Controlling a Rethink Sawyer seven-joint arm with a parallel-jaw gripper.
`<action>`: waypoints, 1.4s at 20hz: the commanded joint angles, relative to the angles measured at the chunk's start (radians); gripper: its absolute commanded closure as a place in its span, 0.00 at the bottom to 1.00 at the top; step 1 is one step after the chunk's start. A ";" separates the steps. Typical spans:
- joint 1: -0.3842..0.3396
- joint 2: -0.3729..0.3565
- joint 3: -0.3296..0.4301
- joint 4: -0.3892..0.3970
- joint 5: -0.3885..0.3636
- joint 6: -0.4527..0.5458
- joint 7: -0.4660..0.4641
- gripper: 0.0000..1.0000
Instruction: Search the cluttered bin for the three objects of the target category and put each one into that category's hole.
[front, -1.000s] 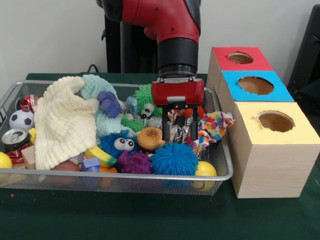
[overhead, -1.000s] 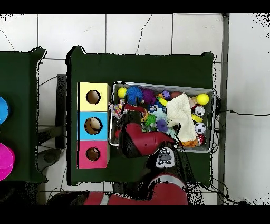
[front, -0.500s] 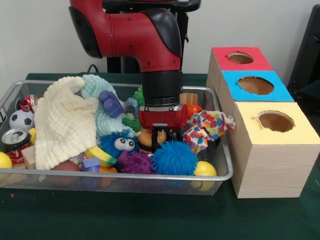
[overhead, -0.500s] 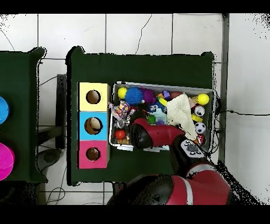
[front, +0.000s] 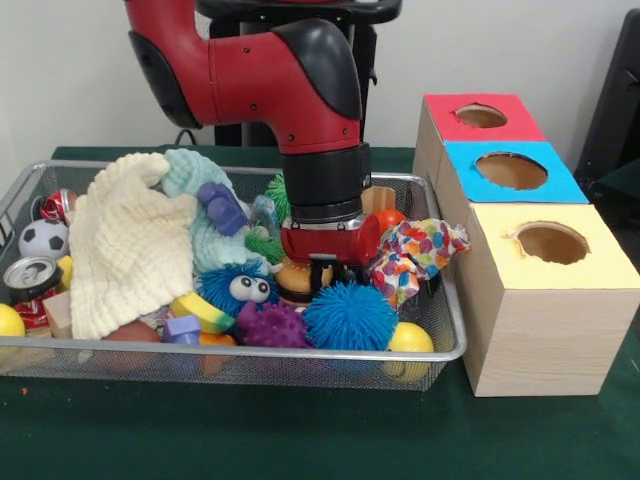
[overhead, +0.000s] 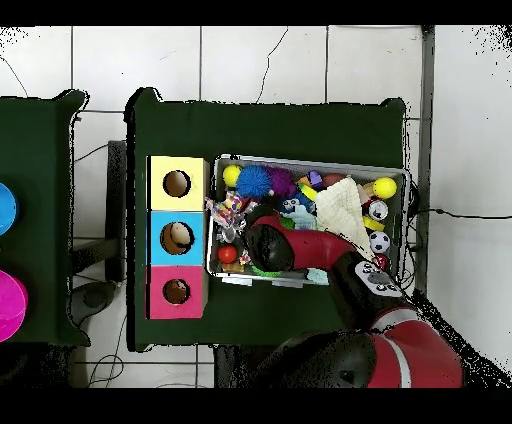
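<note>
dark green bench (front: 300, 440) before a pale wall; white tiled floor (overhead: 260, 60) shows around it in the overhead view. wire bin (front: 230, 352) of toys beside a wooden box (front: 530, 330) with three holes, one each in its red, blue and yellow tops. pincer (front: 322, 272) lowered into the bin at the toy burger (front: 295, 280); whether its jaws are apart or together cannot be told. two blue spiky balls (front: 349, 316), one cream cloth (front: 125, 250), one soccer ball (front: 42, 238).
</note>
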 joint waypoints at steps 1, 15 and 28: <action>-0.014 0.075 0.167 0.167 0.103 0.506 -0.025 0.00; 0.083 -0.060 0.050 0.092 0.123 0.885 -0.101 0.00; 0.097 -0.168 0.063 0.176 0.065 0.755 -0.093 0.00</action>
